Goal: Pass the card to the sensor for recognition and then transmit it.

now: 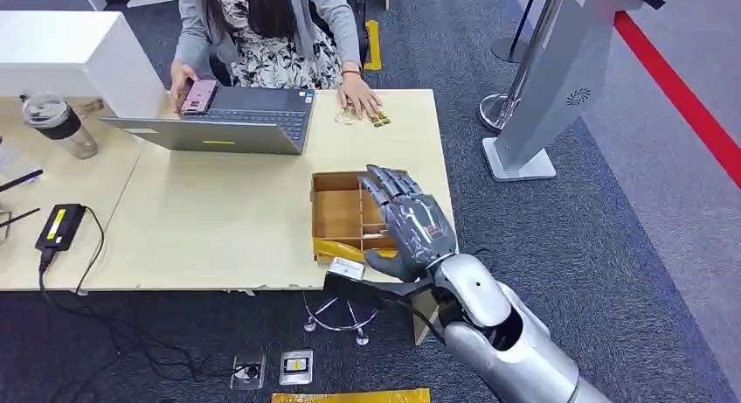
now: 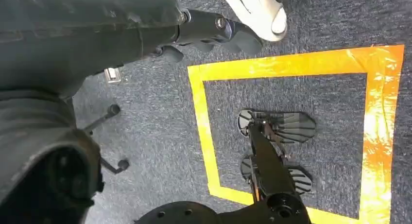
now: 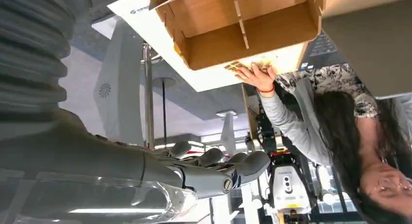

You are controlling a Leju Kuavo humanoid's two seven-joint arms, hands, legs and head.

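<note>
While the shiny grey right hand hung spread and empty over the wooden box at the desk's right edge, flat cards lay by a person's hand at the far edge.

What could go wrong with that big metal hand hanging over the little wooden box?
The right hand hovers open over the wooden divided tray, which sits near the table's edge; a clumsy reach could shove it off. The person's hand rests on the table nearby, so a wide swing might bump it.
</note>
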